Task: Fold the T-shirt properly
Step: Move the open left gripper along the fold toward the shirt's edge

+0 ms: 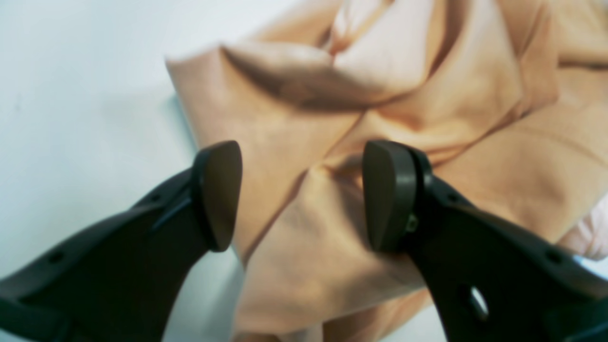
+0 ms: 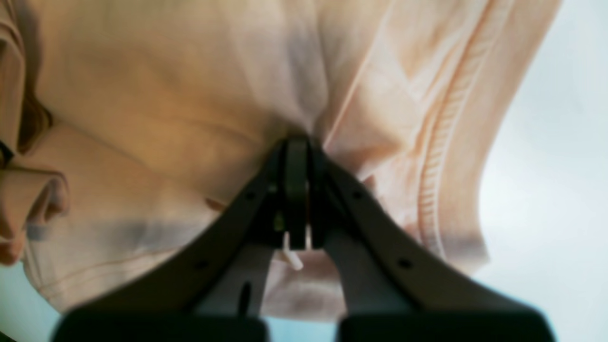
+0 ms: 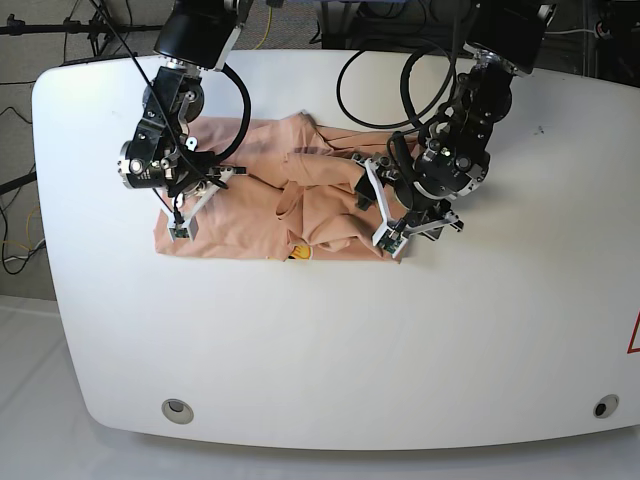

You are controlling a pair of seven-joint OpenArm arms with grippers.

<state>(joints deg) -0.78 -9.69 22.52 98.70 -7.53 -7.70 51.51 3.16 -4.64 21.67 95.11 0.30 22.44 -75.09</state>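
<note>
White tabletop (image 3: 330,340) was covered near its far side by the peach T-shirt (image 3: 270,205), which was spread out in rumpled folds. A bunched fold of the cloth was pinched in the right gripper (image 2: 297,156), whose jaws were clamped tight together. The left gripper (image 1: 302,194) was held with its jaws wide apart just above the crumpled fabric, nothing gripped between them.

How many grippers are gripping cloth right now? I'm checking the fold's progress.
1. The right gripper is shut on the T-shirt, at the base view's left; the left gripper hangs open over its other end.
</note>
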